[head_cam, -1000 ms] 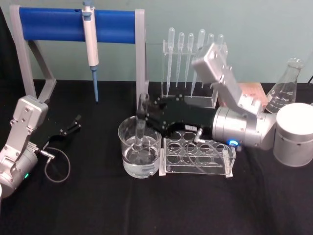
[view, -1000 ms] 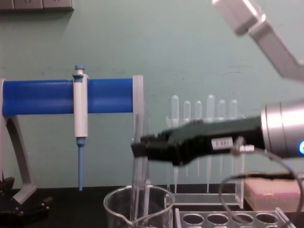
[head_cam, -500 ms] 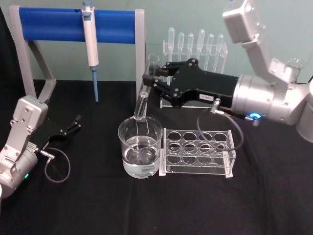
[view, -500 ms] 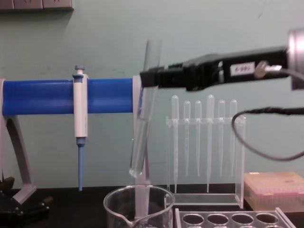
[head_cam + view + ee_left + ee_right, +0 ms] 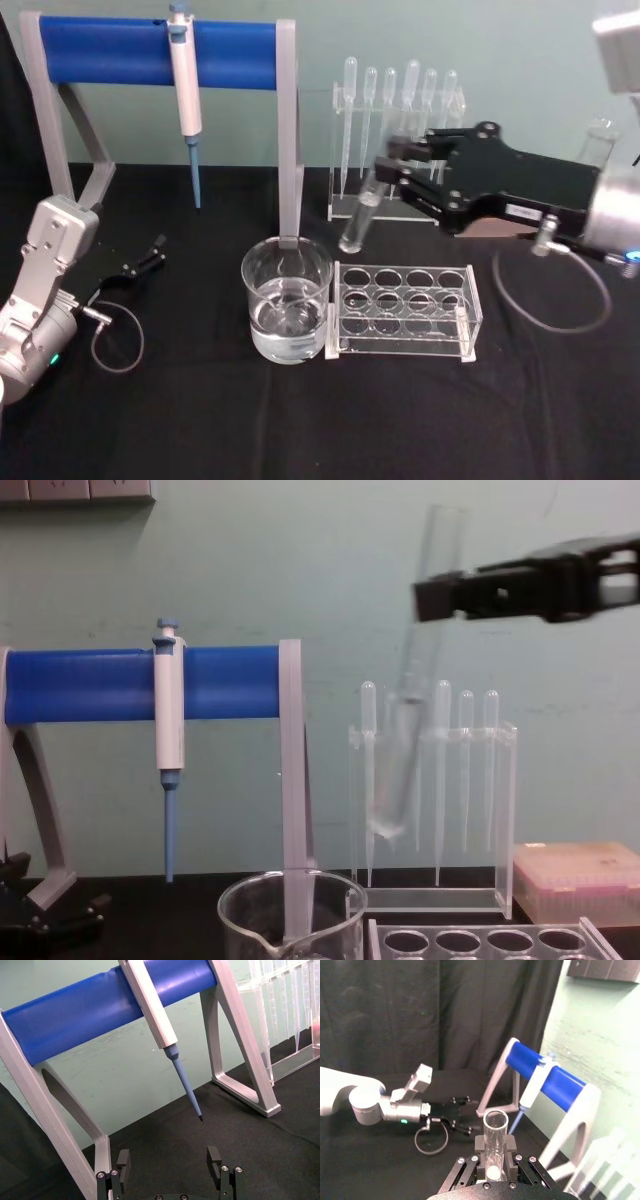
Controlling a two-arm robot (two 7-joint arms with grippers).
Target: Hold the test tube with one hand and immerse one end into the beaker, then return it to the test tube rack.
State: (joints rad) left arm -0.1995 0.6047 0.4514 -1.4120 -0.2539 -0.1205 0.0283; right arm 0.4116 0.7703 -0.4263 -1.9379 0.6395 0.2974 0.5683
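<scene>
Test tube up in the air, pinched near its open rim between the black fingers of the right gripper.

Nearest, low on the left: left gripper, resting on the black table with its fingers spread wide apart and a loop of cable beside the wrist.

Next, standing side by side and just about touching: beaker, clear liquid in its lower part, and to its right the clear rack with round holes.

Above the rack's left end, well clear of rack and beaker alike: the tube's rounded bottom. Hangs tilted, rim high and leaning to the right, closed end lower and to the left. Reaches in from the right at the tube's upper part, black gripper body roughly level, silver wrist behind it.

Farther back, behind the tube: row of bulb-topped pipettes hanging in a clear stand.

Farthest, at the green wall: white-and-blue pipettor, hung upright on the blue bar of a grey frame.
</scene>
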